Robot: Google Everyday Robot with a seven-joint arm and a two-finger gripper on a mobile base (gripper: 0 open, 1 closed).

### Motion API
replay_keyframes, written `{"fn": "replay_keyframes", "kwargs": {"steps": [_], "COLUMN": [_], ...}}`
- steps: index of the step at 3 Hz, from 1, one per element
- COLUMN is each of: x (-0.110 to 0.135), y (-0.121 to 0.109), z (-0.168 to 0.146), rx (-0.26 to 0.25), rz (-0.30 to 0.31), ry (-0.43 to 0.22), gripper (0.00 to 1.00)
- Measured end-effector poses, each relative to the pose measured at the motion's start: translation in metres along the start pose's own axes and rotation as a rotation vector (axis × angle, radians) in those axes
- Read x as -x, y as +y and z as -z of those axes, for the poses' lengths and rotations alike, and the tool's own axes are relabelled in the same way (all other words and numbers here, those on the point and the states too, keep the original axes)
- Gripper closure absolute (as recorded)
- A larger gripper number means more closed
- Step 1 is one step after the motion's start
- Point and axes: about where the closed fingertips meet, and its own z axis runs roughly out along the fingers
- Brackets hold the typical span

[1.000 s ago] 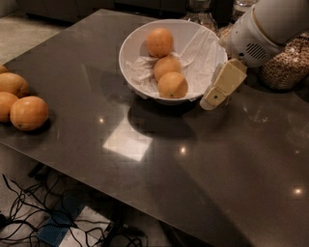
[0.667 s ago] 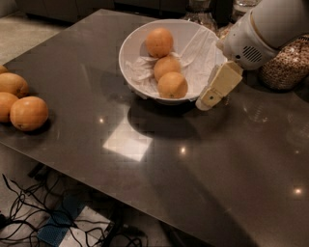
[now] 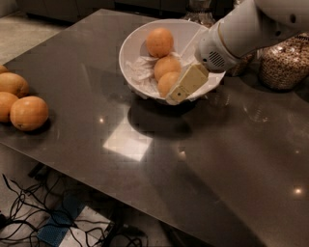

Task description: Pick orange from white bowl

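Note:
The white bowl (image 3: pixel 126 48) stands at the back middle of the dark table, lined with crumpled white paper. Three oranges lie in it: one at the back (image 3: pixel 160 42), one in the middle (image 3: pixel 167 66) and one at the front (image 3: pixel 165 83). My gripper (image 3: pixel 179 91), cream-coloured on a white arm, reaches in from the upper right. It hangs over the bowl's front right rim, right beside the front orange and partly covering it. I see nothing held in it.
Four loose oranges (image 3: pixel 29 112) lie at the table's left edge. A glass jar of grain (image 3: pixel 285 60) stands at the back right, with another jar (image 3: pixel 198 7) behind the bowl. Cables lie on the floor below the table's front edge.
My gripper has moved left, from beside the bowl's right outer side to over its front right rim, next to the front orange. The oranges have not moved.

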Motion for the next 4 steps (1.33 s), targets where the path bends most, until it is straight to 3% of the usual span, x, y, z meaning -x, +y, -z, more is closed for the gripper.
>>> {"fn": "replay_keyframes", "kwargs": {"steps": [2,4], "x": [0.016,0.008], "y": [-0.026,-0.052], "z": [-0.024,-0.033], "rx": [-0.057,-0.093], "rz": [-0.049,-0.104], "ry": [-0.05,-0.055], "gripper": [0.0,0.13]}}
